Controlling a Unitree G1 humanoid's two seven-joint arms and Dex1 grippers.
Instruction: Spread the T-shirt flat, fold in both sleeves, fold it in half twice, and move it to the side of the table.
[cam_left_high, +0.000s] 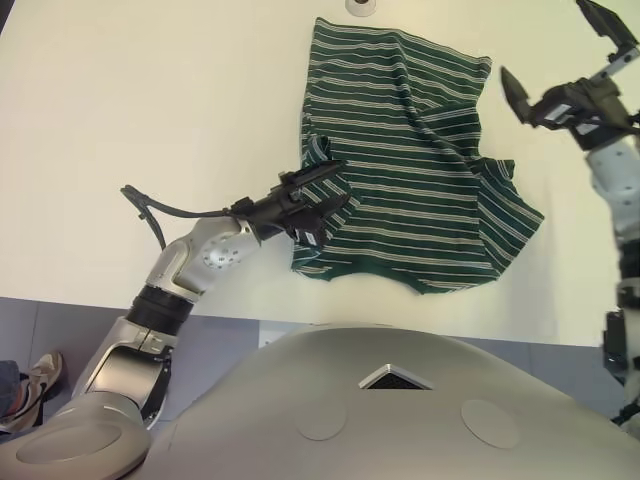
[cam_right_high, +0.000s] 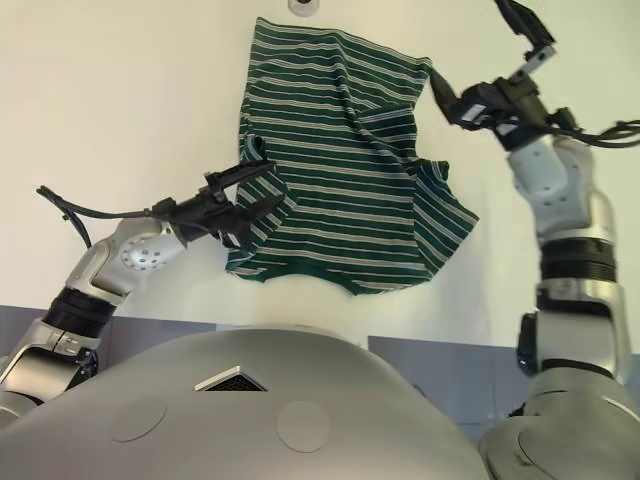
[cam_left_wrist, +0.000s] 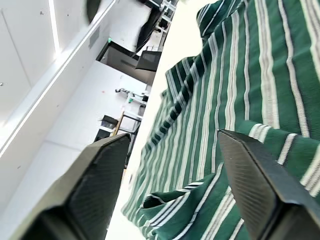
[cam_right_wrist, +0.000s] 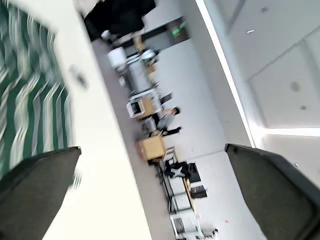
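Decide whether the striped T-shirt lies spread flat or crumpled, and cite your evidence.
Crumpled. The T-shirt shows diagonal ridges and bunched folds, with an uneven outline on the table.

No text, labels, numbers or brands can be read; a small green sign (cam_right_wrist: 176, 31) in the room behind is illegible.

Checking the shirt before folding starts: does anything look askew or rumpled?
Yes. The T-shirt is not flat: a bunched ridge runs diagonally across its middle, and its left edge curls up beside the open left gripper.
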